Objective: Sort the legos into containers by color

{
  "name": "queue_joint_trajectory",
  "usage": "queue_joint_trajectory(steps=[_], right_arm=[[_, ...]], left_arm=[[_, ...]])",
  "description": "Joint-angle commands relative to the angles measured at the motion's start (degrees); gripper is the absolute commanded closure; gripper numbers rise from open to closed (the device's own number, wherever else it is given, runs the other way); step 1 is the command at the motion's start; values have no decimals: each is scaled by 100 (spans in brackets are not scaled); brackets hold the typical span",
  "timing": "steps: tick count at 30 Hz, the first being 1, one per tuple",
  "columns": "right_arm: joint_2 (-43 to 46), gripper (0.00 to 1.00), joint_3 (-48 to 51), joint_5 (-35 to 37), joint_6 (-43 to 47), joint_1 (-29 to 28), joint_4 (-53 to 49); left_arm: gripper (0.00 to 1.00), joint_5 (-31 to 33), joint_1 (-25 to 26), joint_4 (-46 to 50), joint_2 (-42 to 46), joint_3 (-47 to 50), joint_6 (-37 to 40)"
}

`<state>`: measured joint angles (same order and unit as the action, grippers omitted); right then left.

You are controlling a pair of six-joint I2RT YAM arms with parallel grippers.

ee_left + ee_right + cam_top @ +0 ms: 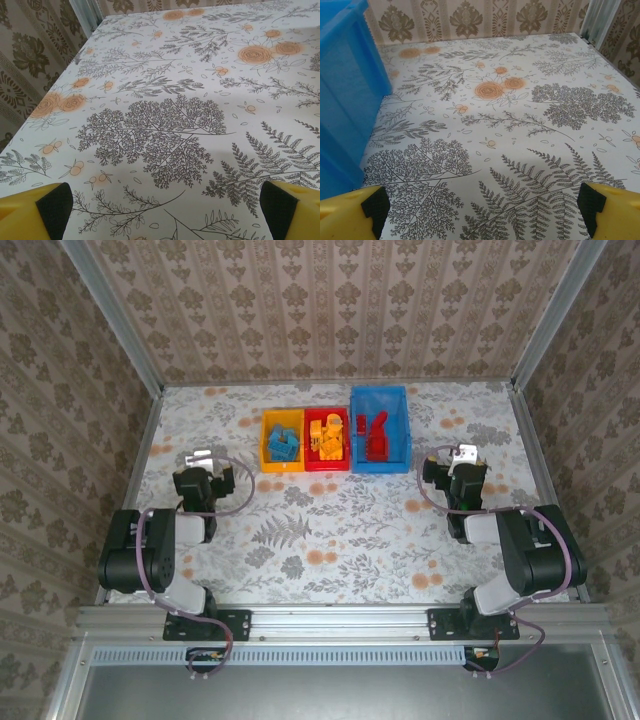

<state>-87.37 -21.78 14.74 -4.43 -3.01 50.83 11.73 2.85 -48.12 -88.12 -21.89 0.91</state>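
tabletop (165,125): smooth, matt printed covering
blue bin (342,85): smooth, faintly glossy plastic
front rail (340,621): bare ribbed metal
walls (330,310): matt patterned paper

yellow bin (264,443) holding blue legos (283,443), red bin (327,468) holding yellow legos (328,438), blue bin (404,430) holding red legos (377,435)

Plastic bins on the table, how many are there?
3, in a row: small yellow plastic bin left, small red plastic bin centre, larger blue plastic bin right.

Upper centre, on the floral desk (330,530), stand side by side: small yellow plastic bin (263,445) left, small red plastic bin (326,468) middle, larger blue plastic bin (401,430) right, small plastic bricks (328,438) inside each.
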Motion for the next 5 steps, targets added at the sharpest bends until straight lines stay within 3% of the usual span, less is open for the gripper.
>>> queue_joint_trajectory(steps=[1, 5], right_arm=[[-47, 0, -63, 112, 56, -7, 15], [-23, 0, -28, 100, 56, -7, 60]], left_arm=[[0, -86, -50, -207, 16, -52, -24], [0, -91, -48, -207, 21, -47, -29]])
